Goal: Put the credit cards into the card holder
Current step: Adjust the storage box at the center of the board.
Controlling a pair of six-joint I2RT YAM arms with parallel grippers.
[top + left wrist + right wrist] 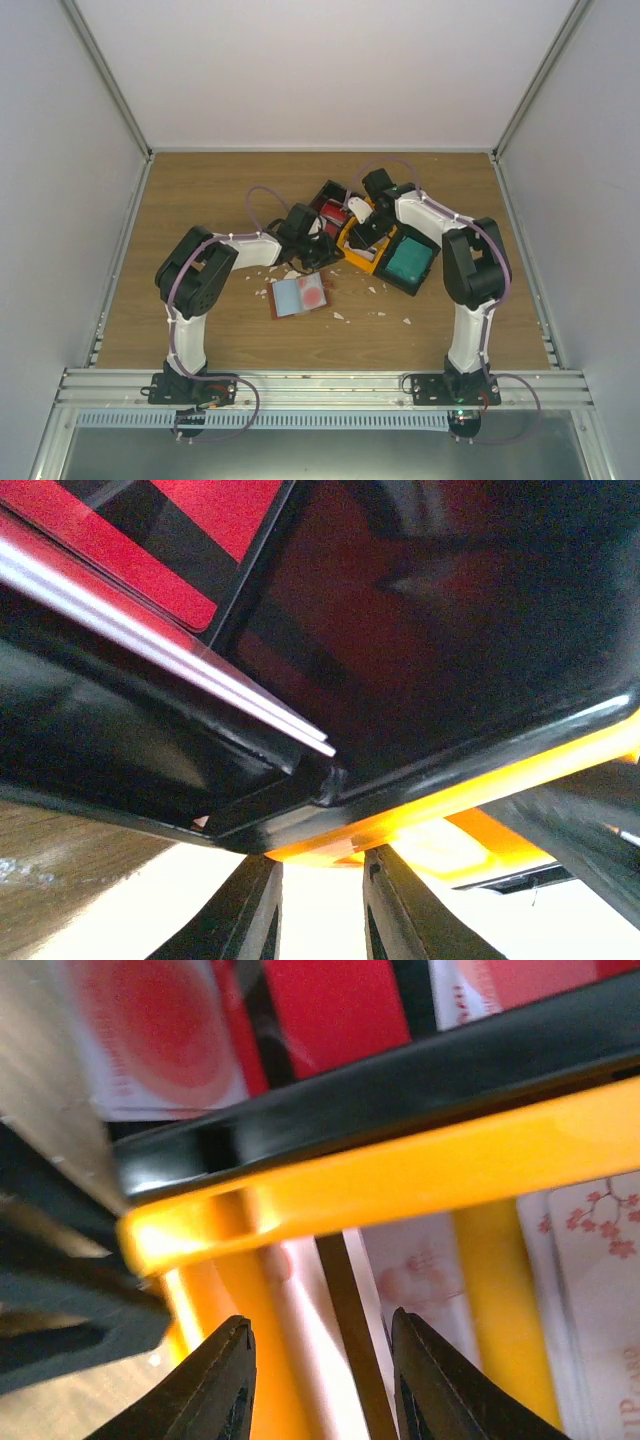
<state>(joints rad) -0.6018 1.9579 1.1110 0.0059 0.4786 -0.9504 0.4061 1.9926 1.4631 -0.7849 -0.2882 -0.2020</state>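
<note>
Wooden table (200, 200) between pale walls (60, 200) bears card holder (298, 296) and white scraps (338, 316).

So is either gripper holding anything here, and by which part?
Left gripper: cannot tell; its fingertips meet the tray's black rim, but a grip isn't visible. Right gripper: nothing visibly held; its jaws stand apart over the tray's orange compartment.
</note>
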